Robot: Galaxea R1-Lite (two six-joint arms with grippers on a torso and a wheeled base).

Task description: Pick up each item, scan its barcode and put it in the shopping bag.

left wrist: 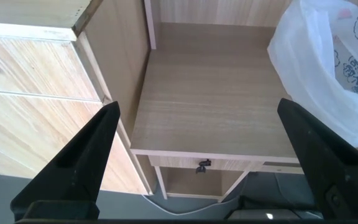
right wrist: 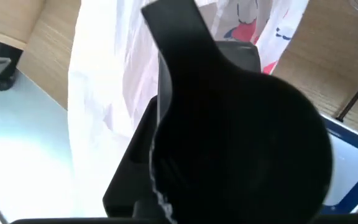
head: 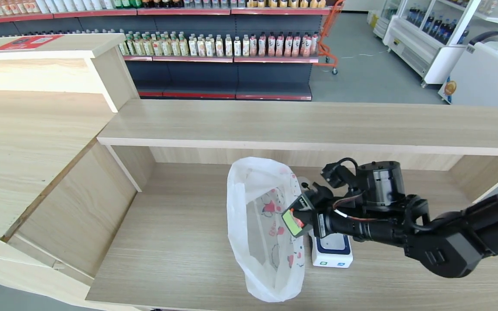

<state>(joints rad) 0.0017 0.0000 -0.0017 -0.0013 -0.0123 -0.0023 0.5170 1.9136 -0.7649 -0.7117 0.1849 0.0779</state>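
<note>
A white plastic shopping bag (head: 266, 229) with cartoon print stands open on the lower wooden counter (head: 180, 255). My right gripper (head: 301, 214) is at the bag's right rim, shut on a small dark package (head: 292, 223) with a green and orange label. In the right wrist view the dark package (right wrist: 229, 137) blocks most of the picture, with the bag (right wrist: 110, 81) behind it. A white barcode scanner (head: 332, 251) with a blue top sits just right of the bag, under the right wrist. My left gripper (left wrist: 197, 165) hangs open over the counter's near left part, with the bag (left wrist: 328, 68) off to its side.
A raised wooden ledge (head: 318, 125) runs along the back of the counter, and a side panel (head: 80, 207) walls its left. Store shelves with bottles (head: 218, 45) and freezers (head: 482, 65) stand beyond. A drawer handle (left wrist: 202, 166) shows under the counter edge.
</note>
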